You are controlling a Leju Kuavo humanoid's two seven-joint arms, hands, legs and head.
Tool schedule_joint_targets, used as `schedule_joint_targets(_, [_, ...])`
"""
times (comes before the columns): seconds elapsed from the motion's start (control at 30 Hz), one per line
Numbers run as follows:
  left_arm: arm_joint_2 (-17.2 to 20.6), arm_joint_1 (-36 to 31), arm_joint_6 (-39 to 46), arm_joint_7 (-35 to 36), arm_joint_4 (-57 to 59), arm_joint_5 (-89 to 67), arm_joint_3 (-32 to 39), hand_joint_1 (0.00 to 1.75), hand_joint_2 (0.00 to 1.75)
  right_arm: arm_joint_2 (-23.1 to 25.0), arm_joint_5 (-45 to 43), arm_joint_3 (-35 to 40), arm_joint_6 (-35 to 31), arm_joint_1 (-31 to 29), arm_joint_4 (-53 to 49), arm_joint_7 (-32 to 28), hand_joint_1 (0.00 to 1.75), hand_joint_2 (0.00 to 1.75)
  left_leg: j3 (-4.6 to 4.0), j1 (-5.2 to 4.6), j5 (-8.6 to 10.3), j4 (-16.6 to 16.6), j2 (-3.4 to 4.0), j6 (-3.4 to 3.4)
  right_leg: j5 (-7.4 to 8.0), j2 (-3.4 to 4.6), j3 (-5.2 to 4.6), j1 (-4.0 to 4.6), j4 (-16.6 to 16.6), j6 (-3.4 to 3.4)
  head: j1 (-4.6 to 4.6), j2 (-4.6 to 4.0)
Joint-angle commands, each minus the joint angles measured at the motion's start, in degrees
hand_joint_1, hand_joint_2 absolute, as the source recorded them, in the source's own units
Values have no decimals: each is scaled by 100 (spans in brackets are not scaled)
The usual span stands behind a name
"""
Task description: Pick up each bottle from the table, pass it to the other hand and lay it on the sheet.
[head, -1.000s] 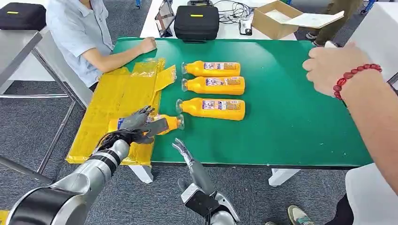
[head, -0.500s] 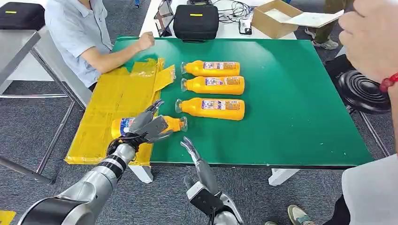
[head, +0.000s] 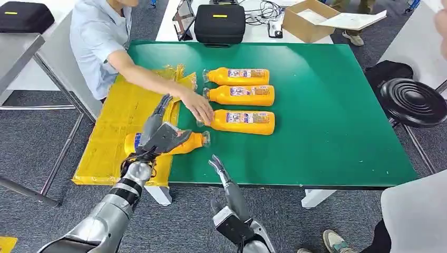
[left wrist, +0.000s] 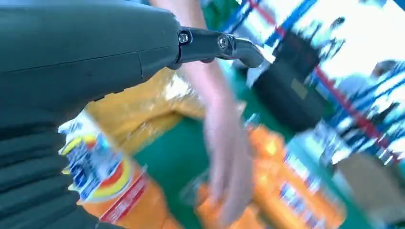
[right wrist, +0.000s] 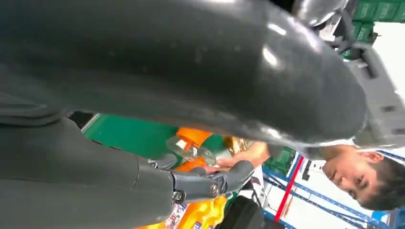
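An orange bottle [head: 185, 142] lies on its side, its body on the yellow sheet [head: 124, 113] and its clear cap end over the green table [head: 327, 121]. My left hand [head: 157, 134] hovers just over its labelled end with fingers spread, holding nothing. The same bottle's label [left wrist: 98, 174] lies close under that hand in the left wrist view. Three more orange bottles [head: 240, 77], [head: 242, 95], [head: 243, 122] lie in a row on the table. My right hand [head: 225, 182] is in front of the table's front edge, fingers straight and empty.
A seated person's hand [head: 197, 108] reaches across the sheet to the cap of the nearest of the three bottles. A black case [head: 220, 23] and a cardboard box [head: 311, 21] sit beyond the table. A black stool [head: 414, 103] stands at the right.
My left hand rose above the bottle on the sheet and lifted its fingers. The seated person's arm reached over to the nearest of the three bottles. The other person's hand at the right withdrew.
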Motion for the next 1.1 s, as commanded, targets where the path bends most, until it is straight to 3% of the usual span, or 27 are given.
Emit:
schedule_joint_targets(0.03, [423,460,100,102,-1774,935,-735,0,175,-216,78,50,-233,2,-109,-2,0,0,8,7,-6,1,14,-6,0,12,6,8,-3,-10,0,0])
schedule_joint_targets(0.13, [530,571,174,102,-2124,1236,-889,0,175,-278,574,63,-632,-27,10,-2,0,0,4,5,-4,1,14,-5,1,12,1,6,-1,-10,0,0])
schedule_joint_targets(0.17, [566,659,226,50,-2361,1332,-943,0,175,-361,966,-15,-879,-130,175,-2,0,175,9,10,-7,3,13,-7,-1,10,9,11,-2,-13,0,0])
schedule_joint_targets(0.23, [598,953,385,-79,-2987,1561,-927,0,175,-524,1534,-630,-1541,-296,286,56,0,175,3,2,0,-3,10,-2,4,10,0,3,-5,-5,0,0])
schedule_joint_targets(0.27, [664,1073,418,-43,-3222,1587,-987,0,175,-574,1583,-872,-1364,-318,207,47,0,175,11,6,-3,-4,17,-4,5,16,8,7,-10,-9,0,0])
schedule_joint_targets(0.33, [643,1478,604,-128,-3793,1957,-819,0,175,-843,2318,-1457,-1724,-589,312,578,0,175,8,4,-4,-1,23,-1,6,21,5,5,-8,-7,0,0])
schedule_joint_targets(0.43, [650,1819,765,-154,-4054,2099,-698,0,175,-1018,2741,-1919,-1676,-816,577,688,0,175,12,-3,-1,-7,24,2,8,23,9,-3,-11,-2,2,0])
schedule_joint_targets(0.63, [576,2301,704,-244,-4100,2155,-622,0,175,-1125,3878,-2037,-1882,-952,865,1220,0,175,16,-12,-4,-8,13,-3,3,14,13,-11,-12,-9,0,0])
schedule_joint_targets(0.77, [567,2378,699,-260,-4129,2140,-632,0,175,-1138,3924,-2044,-1851,-978,900,1239,0,175,17,-11,-7,-3,12,-6,1,11,15,-6,-9,-11,0,0])
schedule_joint_targets(0.87, [558,2468,696,-256,-4197,2001,-663,0,175,-1198,4403,-1973,-1769,-1130,1155,1710,0,175,10,-11,-4,0,7,-5,1,6,8,-5,-5,-9,-2,0])
schedule_joint_targets(0.93, [496,2593,695,-231,-4290,1897,-655,0,175,-1243,4611,-1913,-1351,-1356,1478,2110,0,175,14,-10,-4,-2,17,-4,6,16,10,-5,-10,-9,-2,0])
schedule_joint_targets(1.1, [485,2605,689,-225,-4309,1882,-672,0,175,-1235,4626,-1909,-1296,-1410,1562,2148,0,175,5,-13,-1,-1,4,-1,3,3,3,-8,-5,-6,2,0])
